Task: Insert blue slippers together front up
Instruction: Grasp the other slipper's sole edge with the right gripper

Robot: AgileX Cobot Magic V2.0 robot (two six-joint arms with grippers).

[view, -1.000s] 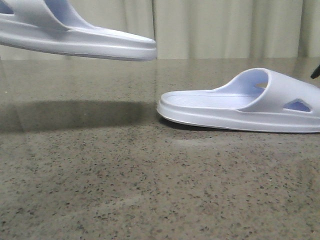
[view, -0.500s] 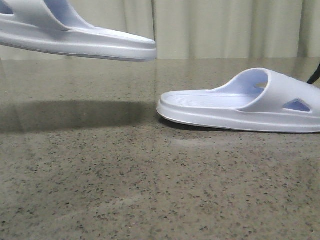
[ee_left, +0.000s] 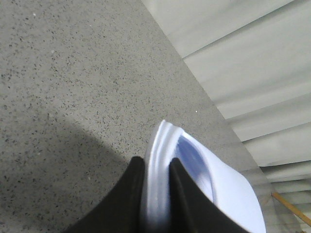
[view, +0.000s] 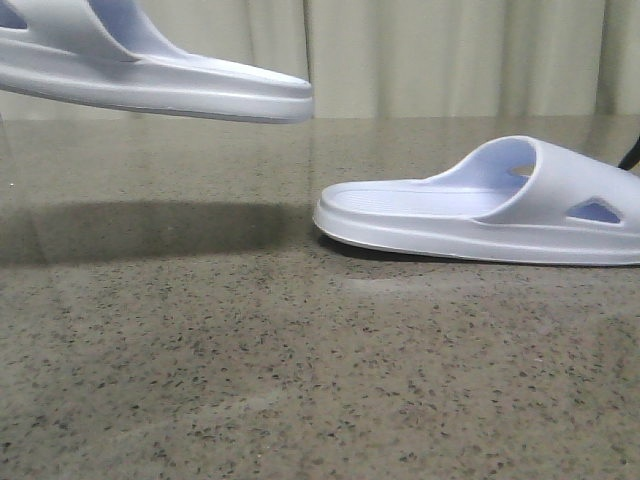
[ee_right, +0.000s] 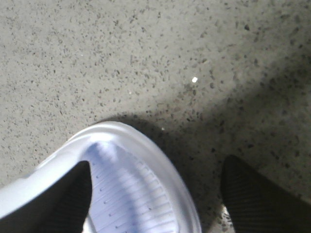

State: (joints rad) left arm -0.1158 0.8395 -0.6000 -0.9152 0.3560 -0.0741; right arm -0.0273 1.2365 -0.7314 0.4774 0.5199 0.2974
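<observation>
Above the speckled table (view: 300,380), cut off at the frame's left edge, one blue slipper (view: 150,70) hangs, its sole edge pinched by the left gripper (ee_left: 155,194). Flat on the table at right lies the other slipper (view: 480,205). Straddling its end, the right gripper (ee_right: 155,194) stands wide, fingertips cropped.

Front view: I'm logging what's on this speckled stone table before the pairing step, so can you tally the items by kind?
Pale blue moulded foam slide slippers: 2, one held in the air, one lying on the table
Black robot claws: 2, the left claw shut on the raised slipper's edge, the right claw open around the resting slipper
Total: 4
</observation>
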